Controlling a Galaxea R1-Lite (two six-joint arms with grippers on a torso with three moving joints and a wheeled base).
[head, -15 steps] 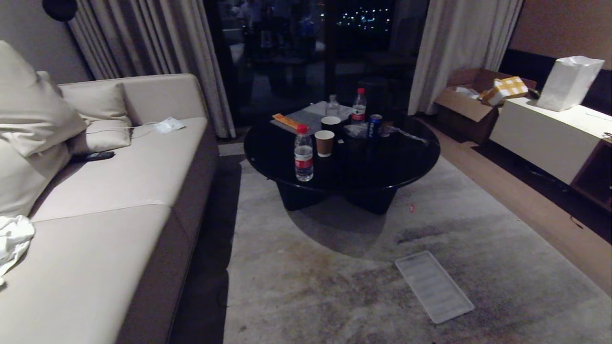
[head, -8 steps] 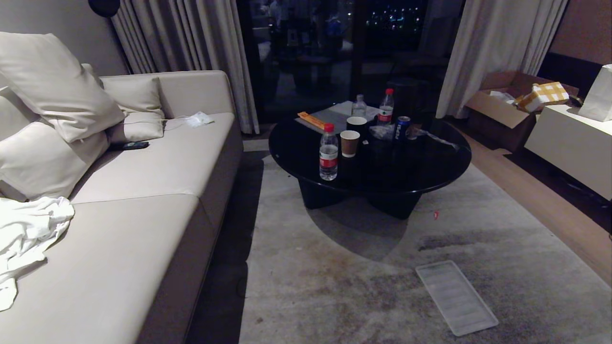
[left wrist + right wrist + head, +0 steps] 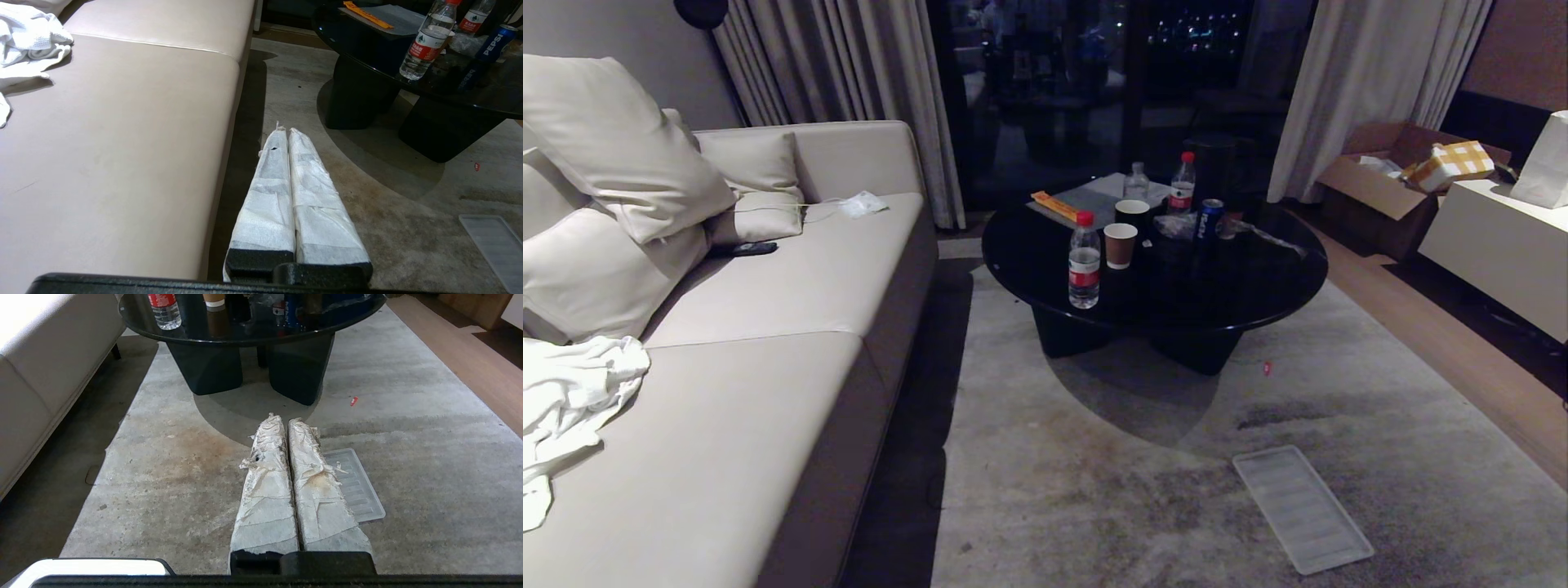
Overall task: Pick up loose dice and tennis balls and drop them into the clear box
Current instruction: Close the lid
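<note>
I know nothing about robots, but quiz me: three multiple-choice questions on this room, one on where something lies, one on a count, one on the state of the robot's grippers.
1. Where does the flat ribbed clear plastic lid lie?
A. on the beige sofa
B. on the grey rug
C. on the round black glossy coffee table

2. How many clear water bottles with red caps stand on the table?
A. two
B. four
C. none

3. How do the fingers of the left gripper and the right gripper stand?
A. both wide open
B. both shut, holding nothing
C. each clamped on a ball

Answers:
1 B: the lid rests on the rug, nearer the camera than the table.
2 A: a near bottle and a far bottle.
3 B: in each wrist view the white-wrapped fingers lie pressed together with nothing between.
</note>
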